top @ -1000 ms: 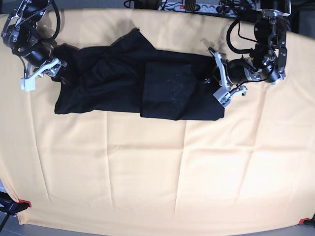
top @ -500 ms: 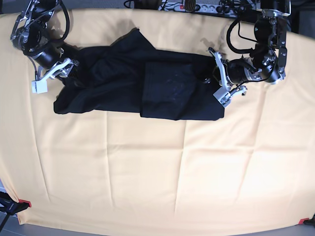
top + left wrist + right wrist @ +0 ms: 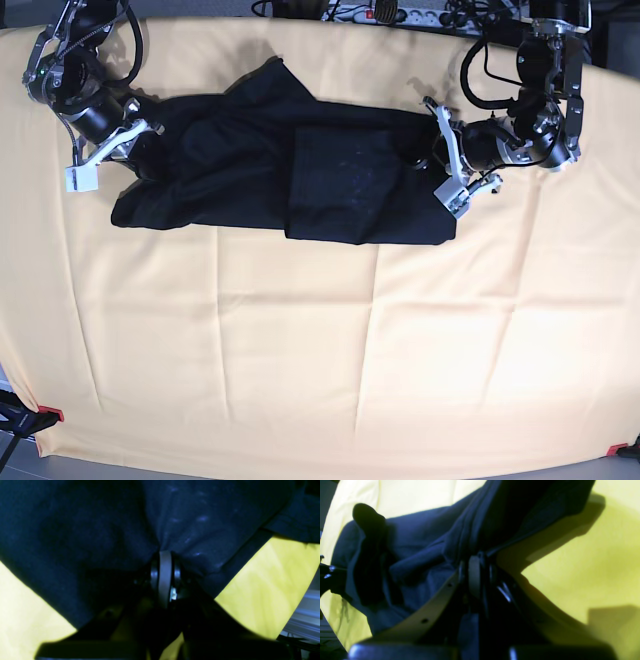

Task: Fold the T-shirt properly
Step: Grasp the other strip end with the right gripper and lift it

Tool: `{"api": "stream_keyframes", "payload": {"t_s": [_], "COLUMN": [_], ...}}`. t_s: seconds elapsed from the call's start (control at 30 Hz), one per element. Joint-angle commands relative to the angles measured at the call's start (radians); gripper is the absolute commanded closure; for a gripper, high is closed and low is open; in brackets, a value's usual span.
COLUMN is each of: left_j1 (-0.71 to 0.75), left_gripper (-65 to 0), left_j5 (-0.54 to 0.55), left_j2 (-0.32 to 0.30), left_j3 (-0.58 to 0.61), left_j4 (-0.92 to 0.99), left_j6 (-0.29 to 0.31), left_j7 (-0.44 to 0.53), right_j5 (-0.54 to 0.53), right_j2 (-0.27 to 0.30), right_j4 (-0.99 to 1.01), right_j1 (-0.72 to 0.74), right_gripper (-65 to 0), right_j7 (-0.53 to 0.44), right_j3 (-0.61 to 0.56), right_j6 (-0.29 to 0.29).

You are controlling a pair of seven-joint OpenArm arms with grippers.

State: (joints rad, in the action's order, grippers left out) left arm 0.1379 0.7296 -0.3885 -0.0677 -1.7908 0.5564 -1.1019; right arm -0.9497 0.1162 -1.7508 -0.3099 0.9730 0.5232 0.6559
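Base view: T-shirt (image 3: 300,170) pinched at both ends.
Left gripper (image 3: 163,555) and right gripper (image 3: 475,560) clamp soft, limp cloth (edges grip best).

One T-shirt (image 3: 290,175). Two arms, each with one hand: left hand (image 3: 440,160), right hand (image 3: 130,140). One counter (image 3: 320,350) with one yellow cloth over it.

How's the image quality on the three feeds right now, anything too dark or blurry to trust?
Base view: evenly lit and sharp, though the black T-shirt swallows fold detail. Left wrist view: very dark and soft, with the yellow table cover glaring. Right wrist view: cloth close to the lens is blurred, with hard shadows on the cover.
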Motion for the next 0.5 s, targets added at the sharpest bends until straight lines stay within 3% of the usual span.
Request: {"api": "stream_keyframes", "payload": {"t_s": [0.0, 0.2, 0.47], "left_j1": [-0.011, -0.079, -0.135], "left_gripper": [0.0, 0.0, 0.0], "left_j5": [-0.006, -0.006, 0.005], "left_j2": [-0.014, -0.014, -0.016], "left_j3": [-0.006, -0.025, -0.212], "left_j4": [-0.008, -0.009, -0.009], "left_j6": [-0.005, -0.136, -0.143], "left_j7": [-0.023, -0.031, -0.058], "right_j5": [-0.041, -0.044, -0.040], "right_j2": [0.009, 0.013, 0.071], "right_j4": [-0.014, -0.015, -0.016], "right_j1": [0.015, 0.033, 0.037], "right_gripper": [0.0, 0.0, 0.0], "right_j7": [-0.020, -0.019, -0.019], "right_j3": [0.002, 0.002, 0.047], "right_j6": [0.017, 0.026, 0.015]}}
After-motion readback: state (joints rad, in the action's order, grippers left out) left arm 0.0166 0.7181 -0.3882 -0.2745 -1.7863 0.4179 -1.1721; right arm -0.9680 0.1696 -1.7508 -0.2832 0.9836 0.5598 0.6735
